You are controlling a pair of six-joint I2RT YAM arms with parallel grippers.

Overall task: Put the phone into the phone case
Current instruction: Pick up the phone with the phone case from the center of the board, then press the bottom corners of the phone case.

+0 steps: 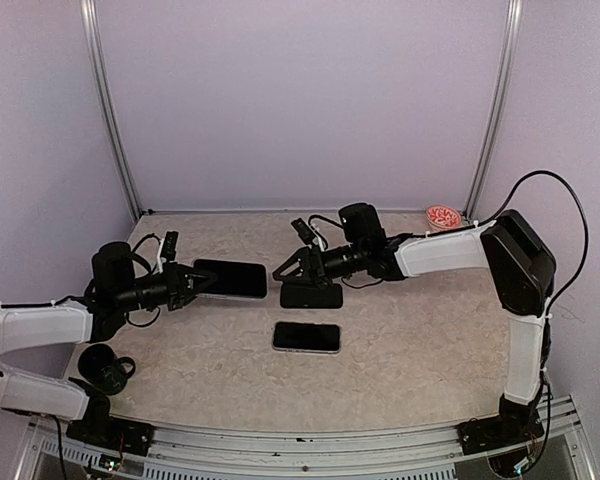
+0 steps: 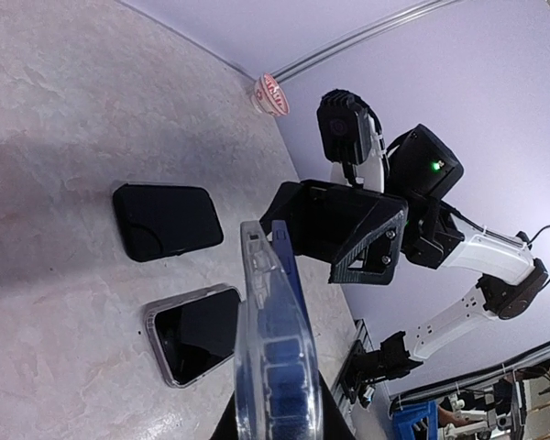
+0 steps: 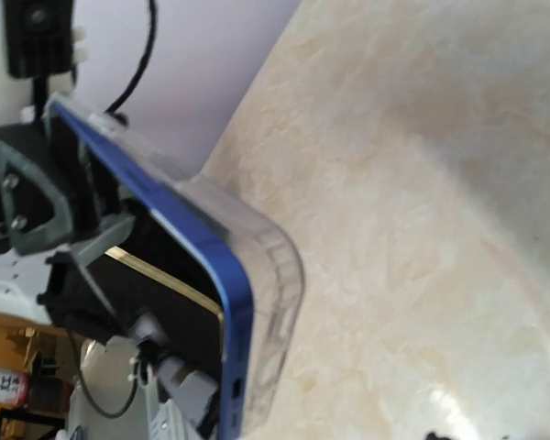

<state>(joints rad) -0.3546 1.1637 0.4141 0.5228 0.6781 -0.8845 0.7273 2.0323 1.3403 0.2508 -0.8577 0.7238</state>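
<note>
My left gripper (image 1: 193,281) is shut on one end of a blue phone (image 1: 230,278) and holds it flat above the table. A clear case (image 2: 273,367) lies against the phone's back. In the left wrist view the blue edge (image 2: 289,266) stands a little apart from the case at the far end. In the right wrist view the phone's corner (image 3: 231,302) and the case (image 3: 273,275) fill the middle. My right gripper (image 1: 282,270) is open just off the phone's free end, and also shows in the left wrist view (image 2: 325,229).
A black phone case (image 1: 312,296) lies on the table under my right gripper. Another phone in a clear case (image 1: 306,337) lies nearer the front. A small red and white dish (image 1: 442,216) sits at the back right corner. A black round object (image 1: 106,366) is by the left arm.
</note>
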